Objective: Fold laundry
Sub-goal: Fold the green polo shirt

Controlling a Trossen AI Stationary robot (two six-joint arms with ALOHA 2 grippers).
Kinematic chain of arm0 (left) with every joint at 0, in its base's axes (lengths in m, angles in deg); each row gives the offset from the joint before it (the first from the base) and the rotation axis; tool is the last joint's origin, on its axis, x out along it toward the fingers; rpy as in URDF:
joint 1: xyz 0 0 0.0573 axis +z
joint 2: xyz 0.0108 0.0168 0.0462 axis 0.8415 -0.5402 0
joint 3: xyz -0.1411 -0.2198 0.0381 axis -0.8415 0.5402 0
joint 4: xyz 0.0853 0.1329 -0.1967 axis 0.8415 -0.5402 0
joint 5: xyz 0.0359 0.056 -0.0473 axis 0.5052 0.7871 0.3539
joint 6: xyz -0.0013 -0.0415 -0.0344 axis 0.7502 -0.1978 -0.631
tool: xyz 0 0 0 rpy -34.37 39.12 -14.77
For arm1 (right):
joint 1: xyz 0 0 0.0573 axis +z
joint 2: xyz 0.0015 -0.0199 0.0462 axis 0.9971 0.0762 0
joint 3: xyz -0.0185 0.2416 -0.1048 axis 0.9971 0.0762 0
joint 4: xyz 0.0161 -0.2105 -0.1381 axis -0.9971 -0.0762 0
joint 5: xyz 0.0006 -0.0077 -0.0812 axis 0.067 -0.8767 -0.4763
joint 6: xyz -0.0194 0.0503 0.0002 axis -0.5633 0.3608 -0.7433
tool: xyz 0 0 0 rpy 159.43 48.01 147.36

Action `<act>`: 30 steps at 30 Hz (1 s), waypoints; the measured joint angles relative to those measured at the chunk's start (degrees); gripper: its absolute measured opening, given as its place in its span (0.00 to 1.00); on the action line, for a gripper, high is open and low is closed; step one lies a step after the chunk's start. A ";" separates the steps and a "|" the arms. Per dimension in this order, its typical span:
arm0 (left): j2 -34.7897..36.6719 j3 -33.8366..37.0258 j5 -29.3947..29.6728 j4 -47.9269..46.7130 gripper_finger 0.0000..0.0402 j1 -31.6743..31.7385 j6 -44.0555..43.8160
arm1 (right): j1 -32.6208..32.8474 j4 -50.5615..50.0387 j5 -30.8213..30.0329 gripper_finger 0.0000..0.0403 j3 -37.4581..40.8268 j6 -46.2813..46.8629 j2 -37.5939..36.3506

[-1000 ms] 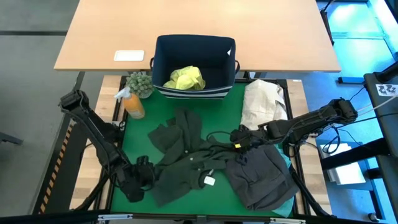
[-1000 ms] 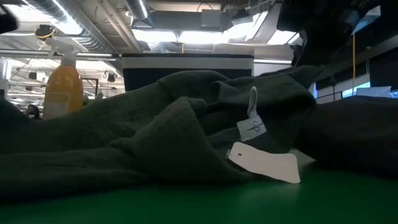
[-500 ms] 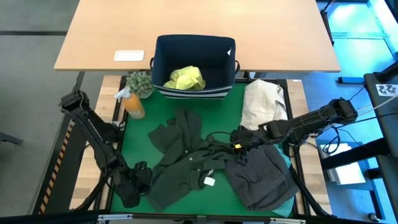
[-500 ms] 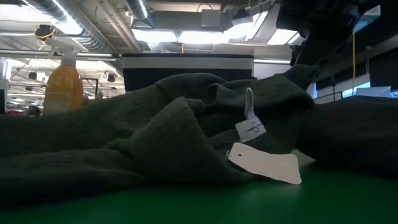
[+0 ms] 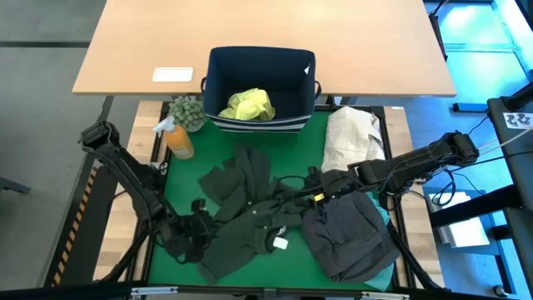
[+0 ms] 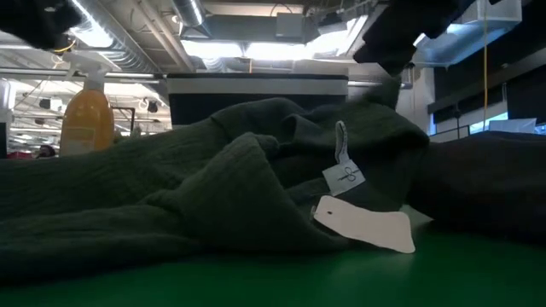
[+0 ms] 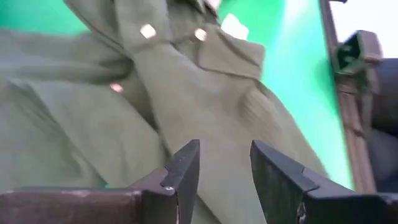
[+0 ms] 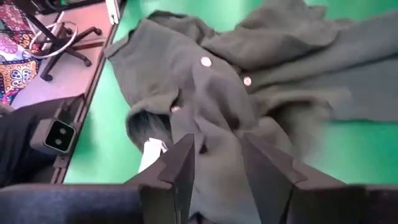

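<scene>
A: Looking at the dark olive shirt [image 5: 246,225], sprawling across the middle of the green mat [image 5: 187,187] on the bench. Running its long axis slantwise, from the near left corner up toward the navy bin [image 5: 260,87].

B: Hovering right at its near left end, the left end effector [image 5: 200,232], fingers [image 7: 183,171] parted with nothing between them (only cloth beyond the tips). Reaching in low from the left edge, arm folded sharply at the elbow.

A: Sitting at the shirt's right side, the right end effector [image 5: 319,193], fingers [image 8: 180,165] likewise apart, gripping nothing visible. Stretching in flat from the right, above the charcoal garment [image 5: 350,233].

B: Judging both about equally near, one per end. Probably needing a pinch at each end before any fold.

A: Resting in the bin, the yellow-green shirt [image 5: 247,105], well apart.
</scene>
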 joint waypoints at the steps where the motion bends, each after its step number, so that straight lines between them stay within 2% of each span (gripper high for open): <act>1: 0.00 0.00 0.33 -0.02 0.34 0.91 1.39 | 0.00 -0.69 0.00 0.33 -0.40 -0.01 0.00; 8: -0.59 -0.02 4.11 -0.07 0.34 7.07 7.49 | 0.02 -7.08 0.15 0.33 -2.53 -0.05 0.02; 13: -3.40 -0.02 3.91 -0.05 0.34 11.84 12.47 | -0.15 -0.39 -5.25 0.33 -2.54 -3.69 2.21; 18: -7.88 -0.02 1.23 1.29 0.34 17.65 16.27 | -3.39 10.26 -0.50 0.31 -2.53 -7.32 10.17; 22: -11.24 -0.02 0.85 5.17 0.34 21.76 19.76 | -7.17 16.33 0.42 0.24 -2.54 -7.53 17.78; 26: -13.75 -0.04 -2.07 8.58 0.34 25.22 22.23 | -10.43 16.92 1.20 0.11 -4.56 -7.52 23.82; 28: -15.21 -0.04 -3.79 8.69 0.34 26.61 22.22 | -11.55 16.87 3.49 0.04 -6.01 -7.51 26.50; 30: -16.61 -0.04 -5.22 7.85 0.34 27.63 21.44 | -12.25 16.84 6.24 0.01 -7.18 -7.54 28.95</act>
